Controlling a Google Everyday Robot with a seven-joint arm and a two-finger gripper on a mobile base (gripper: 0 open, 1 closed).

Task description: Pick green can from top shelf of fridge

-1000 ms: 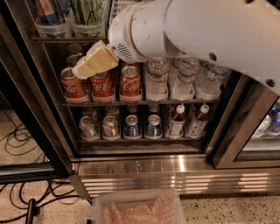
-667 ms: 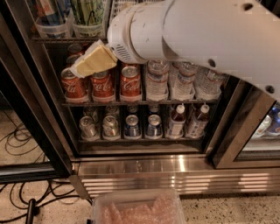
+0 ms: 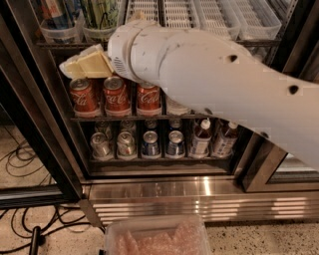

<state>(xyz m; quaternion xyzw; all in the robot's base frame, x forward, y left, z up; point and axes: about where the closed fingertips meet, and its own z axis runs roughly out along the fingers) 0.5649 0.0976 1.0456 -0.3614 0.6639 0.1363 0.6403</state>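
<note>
For a clean approach, the claw (image 3: 85, 64) is best raised from just below the green can (image 3: 99, 15), which is stood at the front of the top shelf (image 3: 55, 45) of the fridge (image 3: 199, 194), and levelled with its body so that the blue-and-red can (image 3: 56, 12) left of it is not knocked. The white arm (image 3: 214, 84) is stretched in from lower right of the green can; nothing seems to be held, though the claw's opening cannot be told.
</note>
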